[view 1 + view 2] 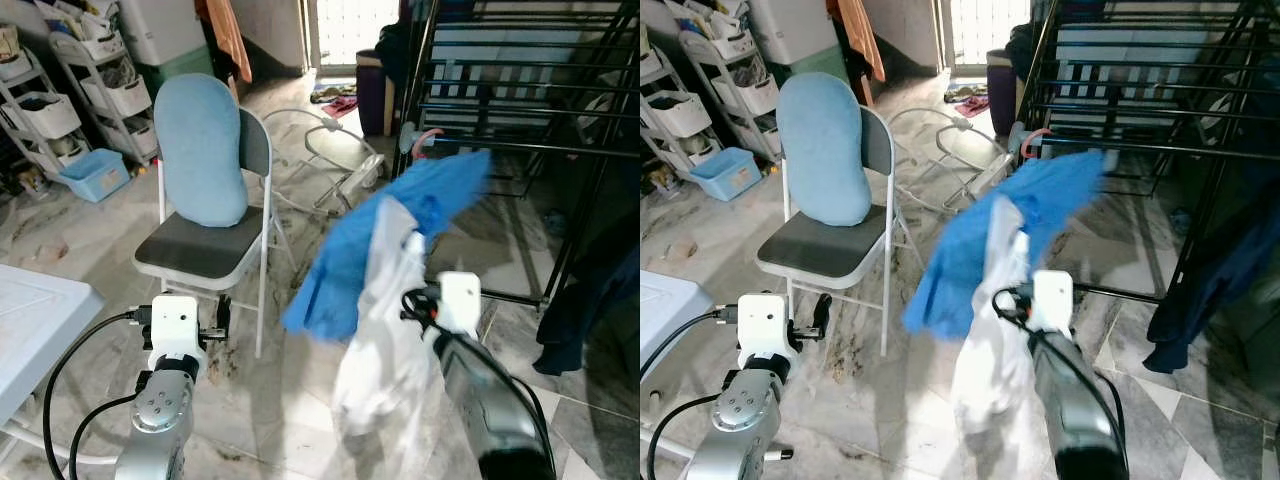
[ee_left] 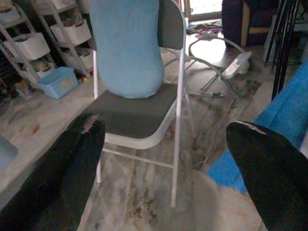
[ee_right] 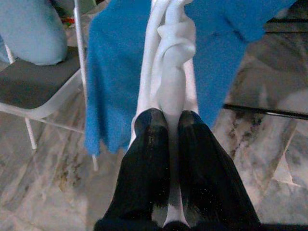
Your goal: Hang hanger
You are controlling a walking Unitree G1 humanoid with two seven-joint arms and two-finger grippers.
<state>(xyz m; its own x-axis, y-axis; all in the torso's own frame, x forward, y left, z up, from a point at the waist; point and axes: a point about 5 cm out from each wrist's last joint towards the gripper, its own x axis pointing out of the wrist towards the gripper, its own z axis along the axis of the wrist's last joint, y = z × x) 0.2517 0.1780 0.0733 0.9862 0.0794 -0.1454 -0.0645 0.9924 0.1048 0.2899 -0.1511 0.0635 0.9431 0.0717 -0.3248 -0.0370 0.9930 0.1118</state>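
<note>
— Any writing you can read?
— I read none. I count one drying rack (image 1: 520, 150), one folding chair (image 1: 215, 245), one blue cushion (image 1: 200, 150) on it.
— The hanger?
— Hidden, I can't tell. My right gripper (image 3: 171, 125) pinches a white cloth (image 3: 171, 62) beside a blue cloth (image 1: 400, 230), near the rack; my left gripper (image 2: 163, 144) is spread wide.

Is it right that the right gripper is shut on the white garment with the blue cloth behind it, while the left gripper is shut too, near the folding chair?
Not quite. The left gripper is open: the left wrist view shows its fingers wide apart before the folding chair. The right gripper is indeed shut on the white garment, with the blue cloth behind it.
</note>
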